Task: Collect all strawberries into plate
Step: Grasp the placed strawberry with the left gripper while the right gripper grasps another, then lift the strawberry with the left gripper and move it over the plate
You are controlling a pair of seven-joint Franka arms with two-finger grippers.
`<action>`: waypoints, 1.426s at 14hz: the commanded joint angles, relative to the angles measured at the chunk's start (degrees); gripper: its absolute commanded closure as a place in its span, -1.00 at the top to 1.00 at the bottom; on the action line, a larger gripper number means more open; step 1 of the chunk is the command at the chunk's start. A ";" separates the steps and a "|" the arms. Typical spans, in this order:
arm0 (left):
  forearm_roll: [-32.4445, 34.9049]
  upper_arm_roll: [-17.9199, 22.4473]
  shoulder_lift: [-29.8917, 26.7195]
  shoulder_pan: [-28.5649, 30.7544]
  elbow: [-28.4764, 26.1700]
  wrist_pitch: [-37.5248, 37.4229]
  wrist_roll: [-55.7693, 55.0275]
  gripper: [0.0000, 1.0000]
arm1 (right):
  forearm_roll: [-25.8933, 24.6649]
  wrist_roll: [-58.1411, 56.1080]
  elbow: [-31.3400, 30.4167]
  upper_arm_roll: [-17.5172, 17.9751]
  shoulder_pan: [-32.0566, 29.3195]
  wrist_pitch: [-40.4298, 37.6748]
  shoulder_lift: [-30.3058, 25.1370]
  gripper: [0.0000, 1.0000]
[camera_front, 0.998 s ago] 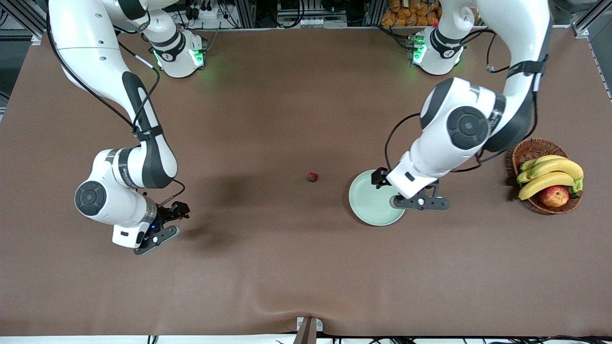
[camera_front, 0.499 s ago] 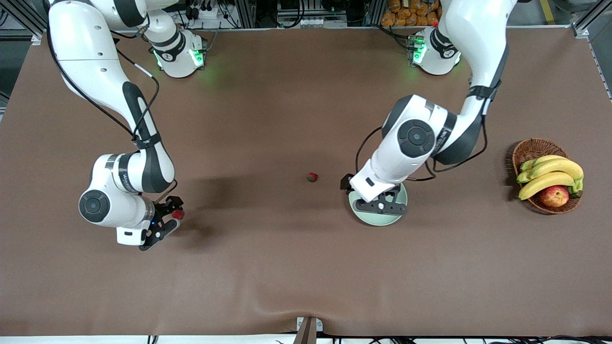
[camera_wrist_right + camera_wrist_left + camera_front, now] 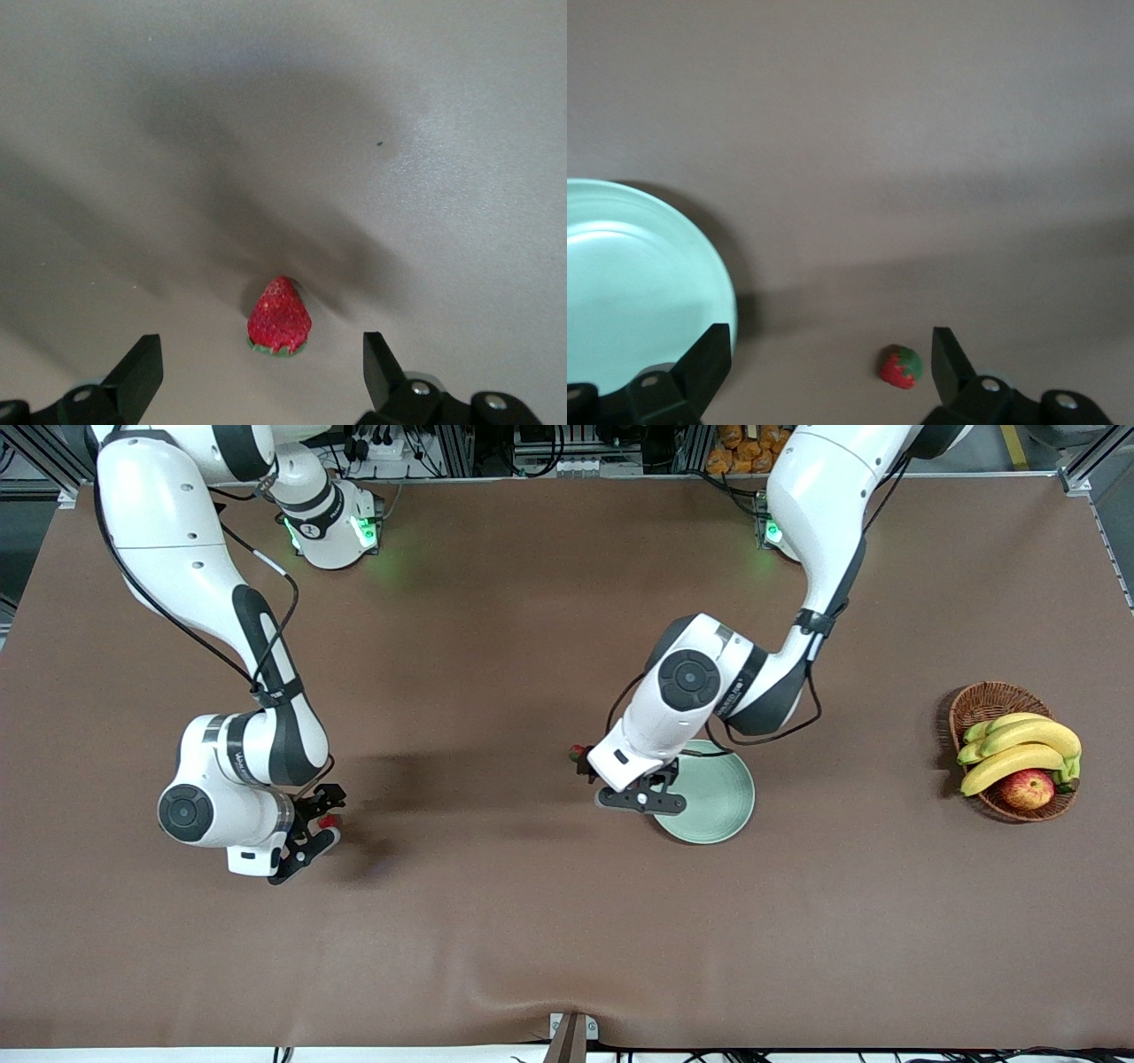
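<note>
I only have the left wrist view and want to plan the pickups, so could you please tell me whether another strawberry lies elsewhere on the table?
Observer: Yes, a second strawberry lies on the table between the open fingers of the right end effector.
Operator: Is anything on the plate's hidden part?
Observer: No, the front view shows the plate bare there.
Operator: Any other fruit?
Observer: Yes, bananas and an apple sit in a wicker basket at the left arm's end.
</note>
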 commanded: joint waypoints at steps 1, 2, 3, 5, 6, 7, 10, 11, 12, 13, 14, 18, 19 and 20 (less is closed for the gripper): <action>0.02 0.79 1.49 -2.18 1.20 0.21 -3.94 1.00 | 0.87 -0.24 0.01 0.65 -0.56 2.77 1.15 1.00; 0.45 1.23 2.19 -3.59 1.20 0.21 -5.87 1.00 | 0.87 -0.24 -0.08 0.65 -0.56 4.01 1.24 1.00; 2.20 1.76 2.46 -4.38 1.20 0.30 -7.46 1.00 | 0.87 -0.24 -0.08 0.65 -0.47 4.11 1.24 1.00; 4.14 1.76 3.33 -4.57 1.11 0.30 -11.06 1.00 | 0.87 -0.24 -0.08 0.65 -0.38 4.37 1.68 1.00; 4.06 1.76 3.95 -5.35 1.11 0.39 -12.64 1.00 | 0.87 -0.24 -0.08 0.65 -0.47 4.89 1.85 1.00; 4.15 1.76 4.74 -6.23 1.20 0.65 -14.83 1.00 | 0.87 -0.24 -0.16 0.65 -0.47 5.42 2.03 1.00; 5.38 1.67 5.27 -6.67 1.02 1.26 -17.05 1.00 | 0.78 -0.32 -0.16 0.65 -0.82 5.08 2.30 1.00; 5.21 1.67 6.14 -7.37 1.20 1.70 -19.49 1.00 | 0.78 -0.32 -0.25 0.65 -0.91 4.90 2.21 1.00; 5.38 1.67 6.93 -7.99 1.20 1.79 -21.25 1.00 | 0.78 -0.32 -0.25 0.65 -0.82 4.72 2.21 1.00; 5.55 1.67 7.38 -8.08 1.11 1.88 -21.62 0.96 | 0.78 -0.32 -0.25 0.65 -0.91 4.64 2.21 0.93; 5.55 1.67 7.90 -8.17 1.11 1.97 -21.71 0.91 | 0.78 -0.32 -0.25 0.65 -0.82 4.46 2.12 0.35; 5.38 1.67 9.14 -9.40 1.11 2.76 -21.97 0.55 | 0.69 -1.11 -0.08 0.65 -0.73 2.00 1.68 -1.00; 5.47 1.67 9.14 -9.40 1.11 2.76 -21.89 0.33 | 0.52 -1.20 -0.16 0.65 -0.65 1.82 1.51 -1.00; 5.47 1.67 9.05 -9.40 1.11 2.76 -21.54 0.20 | 0.43 -1.20 -0.08 0.65 -0.65 1.82 1.24 -1.00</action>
